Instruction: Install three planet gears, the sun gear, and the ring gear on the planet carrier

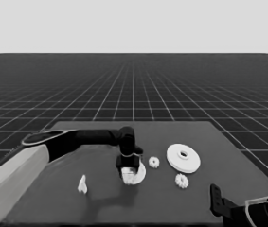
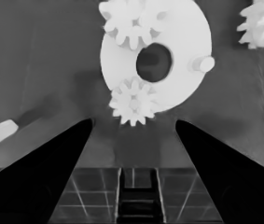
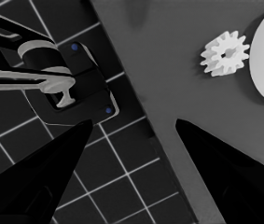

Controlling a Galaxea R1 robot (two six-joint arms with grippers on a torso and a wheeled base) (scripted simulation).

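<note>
White smaller round part [image 1: 138, 175] and toothed gears [image 1: 154, 162] lie on a dark table [image 1: 218, 142], over grid-lined floor [image 1: 133, 85].

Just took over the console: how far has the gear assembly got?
Done: two gears sit on the smaller round part, one peg bare. In hand: nothing; the left claw hovers open over it, and the right claw is parked open at the table's near right corner. Left: two loose gears, then the larger round part on top.

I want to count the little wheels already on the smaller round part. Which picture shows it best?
The left wrist view: the smaller round part fills it, two gears on it. The head view hides it partly behind the left end effector. The right wrist view misses it.
</note>
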